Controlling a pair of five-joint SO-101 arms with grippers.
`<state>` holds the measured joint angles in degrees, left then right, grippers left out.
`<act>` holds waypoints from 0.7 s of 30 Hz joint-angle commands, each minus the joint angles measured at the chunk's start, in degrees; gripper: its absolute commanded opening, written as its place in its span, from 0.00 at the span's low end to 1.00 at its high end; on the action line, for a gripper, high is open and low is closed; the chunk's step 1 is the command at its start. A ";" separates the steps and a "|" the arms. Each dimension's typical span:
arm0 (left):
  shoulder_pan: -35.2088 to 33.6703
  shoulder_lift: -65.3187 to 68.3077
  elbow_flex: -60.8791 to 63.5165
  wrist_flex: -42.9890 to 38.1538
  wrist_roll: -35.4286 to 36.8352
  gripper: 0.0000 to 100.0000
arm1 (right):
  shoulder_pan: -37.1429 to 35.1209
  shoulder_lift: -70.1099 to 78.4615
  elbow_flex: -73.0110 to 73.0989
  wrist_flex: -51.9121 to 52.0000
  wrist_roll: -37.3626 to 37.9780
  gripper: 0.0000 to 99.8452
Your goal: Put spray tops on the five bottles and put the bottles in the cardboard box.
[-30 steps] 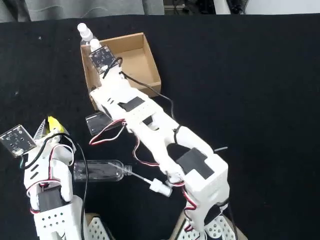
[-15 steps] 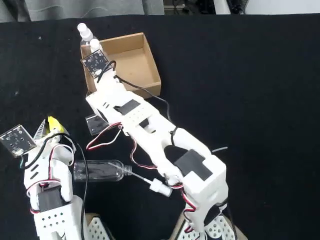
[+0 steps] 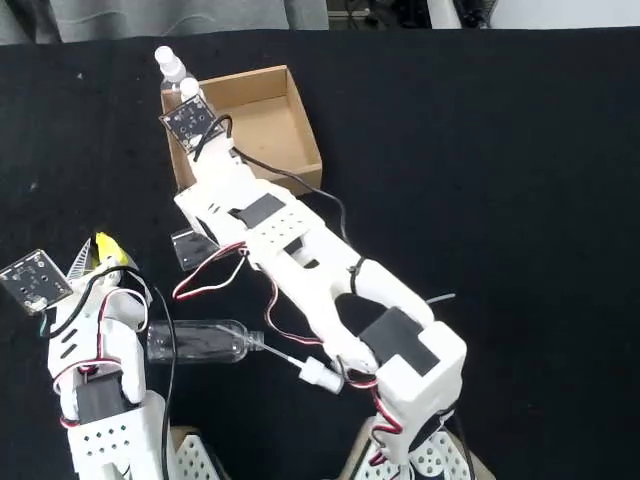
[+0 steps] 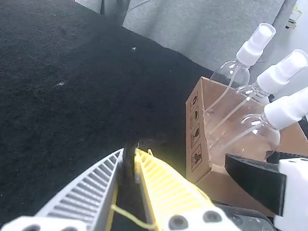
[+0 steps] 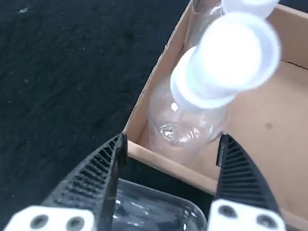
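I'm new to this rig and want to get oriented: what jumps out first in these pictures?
The right gripper hangs open over capped bottles standing in a corner of the cardboard box. At the table's near side, one bottle lies flat, its spray top not seated.

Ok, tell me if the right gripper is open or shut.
Open: the right gripper has its fingers spread wide, a capped bottle showing between them.

A fixed overhead camera looks steeply down on the black table (image 3: 520, 150) and the cardboard box (image 3: 270, 125). The left wrist camera sits low, well back from the box, facing its outer wall. The right wrist camera hangs close above the box's corner, looking down. All three share the box and its bottles (image 4: 260, 137).
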<state>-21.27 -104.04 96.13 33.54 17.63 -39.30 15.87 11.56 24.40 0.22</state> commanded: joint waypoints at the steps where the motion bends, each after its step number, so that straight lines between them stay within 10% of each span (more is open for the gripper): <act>1: -0.48 -0.44 1.27 0.26 -0.70 0.03 | 1.23 -4.09 -2.15 1.32 -0.09 0.27; 21: -0.66 -0.44 1.27 -0.09 -0.70 0.03 | 4.40 -21.41 -2.15 22.33 0.00 0.27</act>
<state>-21.27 -104.04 96.13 33.54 17.63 -36.22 0.04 11.56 43.82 0.31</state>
